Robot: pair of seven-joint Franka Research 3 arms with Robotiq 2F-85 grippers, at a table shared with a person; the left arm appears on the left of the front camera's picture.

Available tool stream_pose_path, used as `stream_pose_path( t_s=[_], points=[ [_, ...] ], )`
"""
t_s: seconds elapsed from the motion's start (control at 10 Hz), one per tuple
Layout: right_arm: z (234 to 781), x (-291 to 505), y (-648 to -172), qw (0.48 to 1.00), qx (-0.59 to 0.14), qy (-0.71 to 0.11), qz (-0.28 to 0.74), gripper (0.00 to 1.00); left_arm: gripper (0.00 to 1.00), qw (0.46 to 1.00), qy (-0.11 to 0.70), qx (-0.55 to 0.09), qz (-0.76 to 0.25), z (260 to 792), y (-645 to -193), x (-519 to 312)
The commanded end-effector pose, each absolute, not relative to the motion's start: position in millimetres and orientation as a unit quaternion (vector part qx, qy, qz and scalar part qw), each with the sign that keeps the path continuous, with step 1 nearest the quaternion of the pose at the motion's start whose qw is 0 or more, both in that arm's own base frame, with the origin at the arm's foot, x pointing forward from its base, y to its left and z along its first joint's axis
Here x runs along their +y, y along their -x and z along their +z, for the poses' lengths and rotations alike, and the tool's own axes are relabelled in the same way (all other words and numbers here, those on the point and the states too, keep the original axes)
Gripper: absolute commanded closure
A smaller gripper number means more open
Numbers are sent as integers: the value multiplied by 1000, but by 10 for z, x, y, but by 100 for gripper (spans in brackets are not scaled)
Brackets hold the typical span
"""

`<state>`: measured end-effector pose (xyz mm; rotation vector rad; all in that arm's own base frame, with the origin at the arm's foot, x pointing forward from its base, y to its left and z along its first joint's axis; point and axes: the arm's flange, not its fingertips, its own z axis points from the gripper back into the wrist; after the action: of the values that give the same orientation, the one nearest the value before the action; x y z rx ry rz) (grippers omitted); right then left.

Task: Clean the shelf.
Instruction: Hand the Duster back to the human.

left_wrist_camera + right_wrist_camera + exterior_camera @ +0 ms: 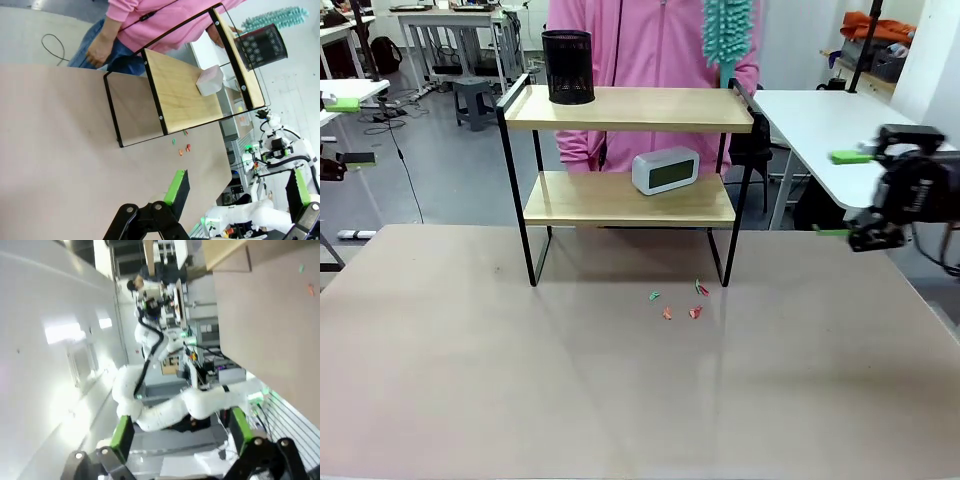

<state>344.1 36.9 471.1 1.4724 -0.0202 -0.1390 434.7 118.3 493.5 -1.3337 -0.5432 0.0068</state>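
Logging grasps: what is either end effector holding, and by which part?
Nothing: the left end effector and right end effector are both open and empty.

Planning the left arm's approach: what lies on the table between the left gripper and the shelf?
In the left wrist view, a few small coloured scraps lie between the left gripper and the shelf; otherwise bare tabletop.

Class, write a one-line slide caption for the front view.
Two-tier shelf holding a black mesh cup and clock, scraps on the table.

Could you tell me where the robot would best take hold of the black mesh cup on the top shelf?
Probably from above, by the rim: the black mesh cup stands upright and open-topped at the left end of the shelf, with clear space overhead, so one finger could likely go inside, one outside.
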Motion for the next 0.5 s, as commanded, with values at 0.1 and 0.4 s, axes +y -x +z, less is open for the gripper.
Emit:
stream_pose_path(
  t_s=[0.1,0.4],
  points=[
    [4763,168,-3314,743,-10,-668,-40,0,0,752,611,-247,-2,4957,-4325,1183],
    [4763,168,-3314,743,-10,-668,-40,0,0,752,611,-247,-2,4957,-4325,1183]
  ],
)
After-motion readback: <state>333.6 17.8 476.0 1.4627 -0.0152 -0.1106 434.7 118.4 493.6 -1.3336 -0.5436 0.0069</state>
